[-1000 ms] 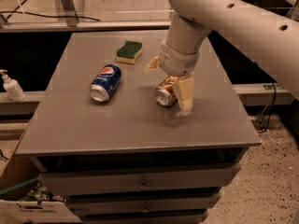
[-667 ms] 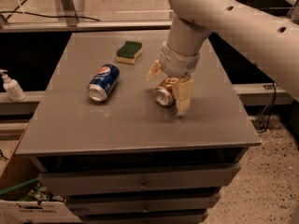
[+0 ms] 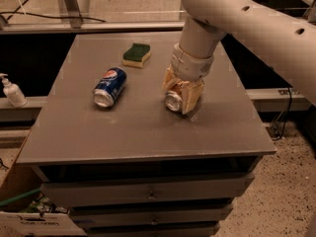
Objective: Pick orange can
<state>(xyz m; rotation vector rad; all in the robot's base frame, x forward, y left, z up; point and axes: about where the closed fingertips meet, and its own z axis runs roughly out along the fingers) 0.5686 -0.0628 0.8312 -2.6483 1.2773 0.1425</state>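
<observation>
The orange can lies on its side on the grey table, right of centre, with its silver end facing me. Its body is mostly hidden by the fingers. My gripper comes down from the white arm at the upper right. Its cream fingers sit on both sides of the can and are closing on it. The can still rests on the tabletop.
A blue Pepsi can lies on its side left of the gripper. A green and yellow sponge sits further back. A soap bottle stands on a ledge at the left. Drawers are under the tabletop.
The fingers stood wider apart around the can and have drawn closer together. The can, the Pepsi can and the sponge have stayed in place.
</observation>
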